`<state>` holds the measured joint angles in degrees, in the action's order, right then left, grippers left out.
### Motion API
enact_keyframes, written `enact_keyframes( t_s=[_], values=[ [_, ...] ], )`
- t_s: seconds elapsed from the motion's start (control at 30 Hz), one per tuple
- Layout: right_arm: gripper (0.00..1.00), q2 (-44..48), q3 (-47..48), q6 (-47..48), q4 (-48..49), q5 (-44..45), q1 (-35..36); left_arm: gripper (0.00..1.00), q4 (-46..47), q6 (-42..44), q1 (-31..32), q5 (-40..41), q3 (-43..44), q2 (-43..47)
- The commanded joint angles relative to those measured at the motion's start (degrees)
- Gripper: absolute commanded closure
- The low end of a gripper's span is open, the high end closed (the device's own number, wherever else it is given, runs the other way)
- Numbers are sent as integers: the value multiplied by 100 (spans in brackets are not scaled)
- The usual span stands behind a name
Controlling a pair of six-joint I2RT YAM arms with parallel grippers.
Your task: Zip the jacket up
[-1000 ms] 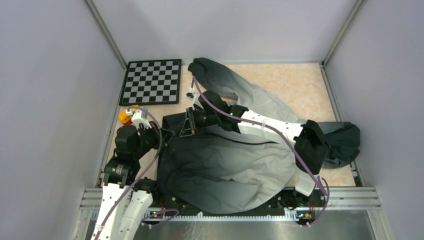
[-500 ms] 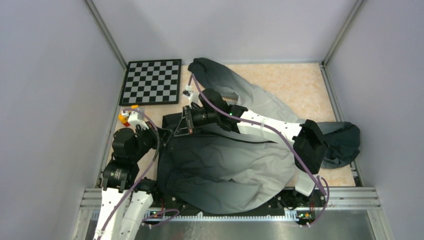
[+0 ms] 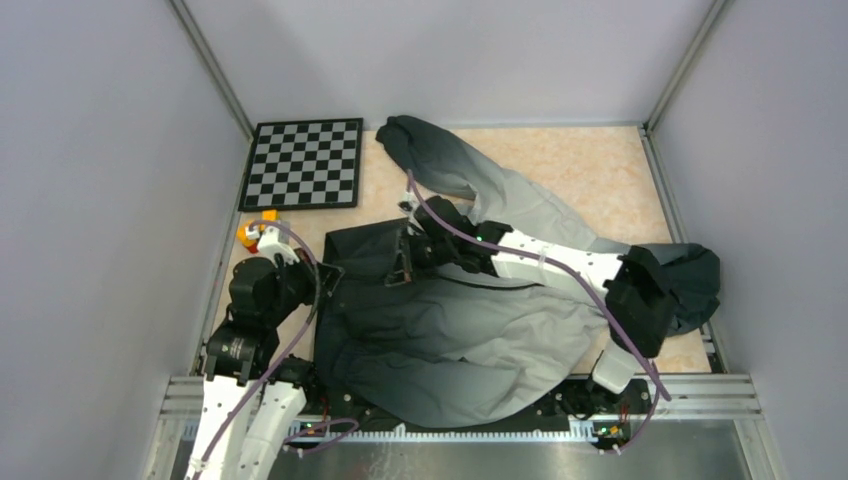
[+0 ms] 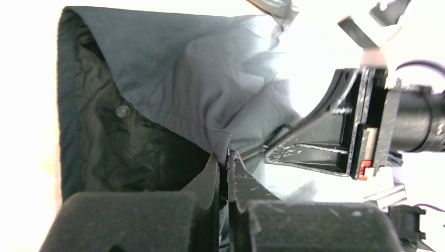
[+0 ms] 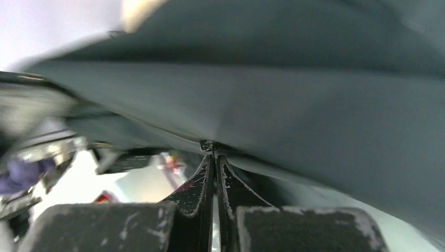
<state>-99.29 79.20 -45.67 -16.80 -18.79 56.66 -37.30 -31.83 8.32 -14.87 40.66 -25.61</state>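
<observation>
Jacket (image 3: 470,330) is flat on the counter (image 3: 590,170), yes? Which way does it run?

Sideways across it: dark bottom edge over by the left arm, pale middle, dark hood (image 3: 700,270) bunched at the right, one sleeve (image 3: 440,160) flung toward the far wall.

And who has hold of it?

Both arms. The left fingers (image 4: 212,178) are pinched tight on a fold of the dark edge, right at the jacket's left end. The right fingers (image 5: 202,181) are closed on the jacket too, just beside them, their tips at a small tab (image 5: 208,144) on the seam. It's the zip slider, I'd guess, though it's too blurred to swear to.

So where does the pull go?

From where the right fingers sit, nearly the whole front lies to their right, along the jacket's length toward the hood. I'd say the right arm is the one placed to draw that way — the left, nearer the bottom edge, holding it taut. If that edge slipped, the cloth would likely bunch instead of closing.
</observation>
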Motion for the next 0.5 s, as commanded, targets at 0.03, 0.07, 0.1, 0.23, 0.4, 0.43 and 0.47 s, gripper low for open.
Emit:
enact_keyframes(
  t_s=[0.03,0.07,0.1,0.23,0.4,0.43,0.47],
  values=[
    [100,901,-1761,341,-1448,1455,-599,100,280,78,-17,1203,267,248],
    [100,1068,-1990,491,-1559,1654,-755,100,287,117,-10,1291,272,234],
    [100,1228,-2182,675,-1705,1813,-919,100,274,138,-2,1377,296,205],
    [100,1661,-2458,1637,-2706,3097,-1551,100,350,164,12,1638,316,183],
    [100,1730,-2293,1854,-3449,3976,-2828,100,573,334,92,2016,146,205],
    [100,1676,-2211,1699,-3633,4186,-3068,100,577,317,111,2166,113,191],
    [100,1590,-2133,1663,-3800,4250,-3375,100,525,298,124,2342,122,174]
  ],
)
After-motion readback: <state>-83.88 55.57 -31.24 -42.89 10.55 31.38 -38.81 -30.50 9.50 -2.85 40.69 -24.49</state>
